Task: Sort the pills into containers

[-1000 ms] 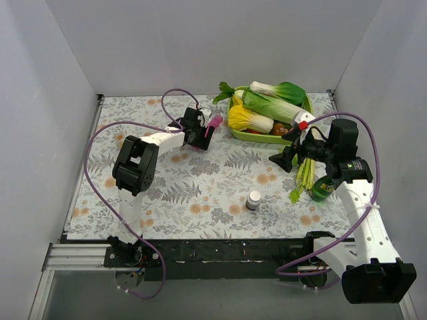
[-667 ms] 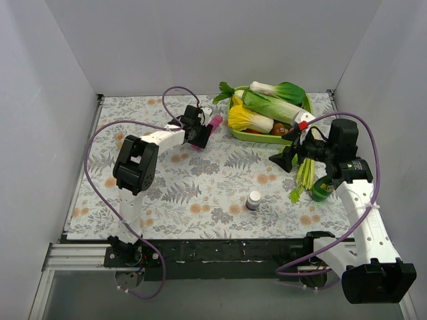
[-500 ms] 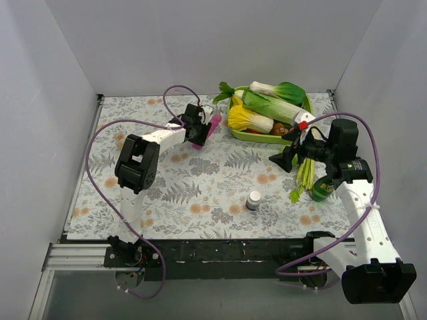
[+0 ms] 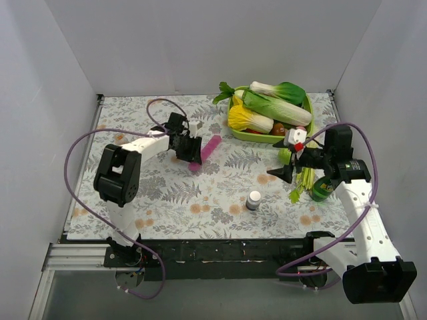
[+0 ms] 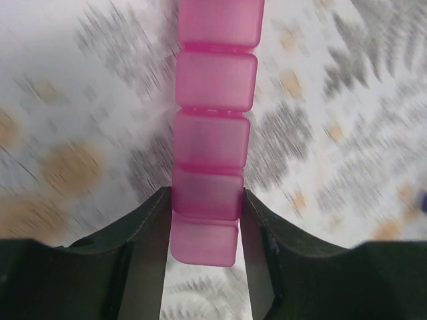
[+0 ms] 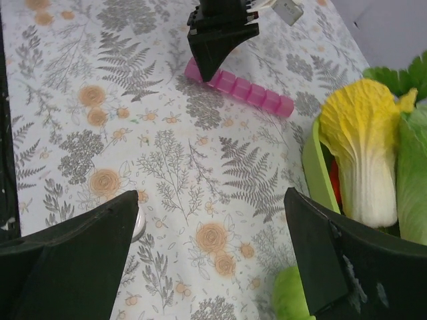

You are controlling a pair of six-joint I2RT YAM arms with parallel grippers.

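Note:
The containers are one translucent pink strip of lidded compartments (image 4: 206, 151), lying slantwise on the floral table left of the middle. My left gripper (image 4: 192, 155) is shut on the strip's near end. In the left wrist view both black fingers (image 5: 152, 233) press the sides of the strip (image 5: 212, 140), one compartment back from its end. The right wrist view shows the same strip (image 6: 250, 93) under the left gripper (image 6: 220, 30). My right gripper (image 4: 287, 160) hovers open over the right side, with nothing between its fingers (image 6: 73, 253). No pills show in any view.
A small white-capped bottle (image 4: 253, 199) stands front of centre, its cap edge (image 6: 138, 223) beside my right finger. A green tray (image 4: 265, 138) of vegetables sits back right, with a yellow cabbage (image 6: 360, 153). Green stalks (image 4: 303, 175) and a dark green bottle (image 4: 322, 191) lie by the right arm.
The left gripper closed on the pink strip and pulled it away from the tray toward the table's middle. The right gripper shifted slightly forward and left, staying open.

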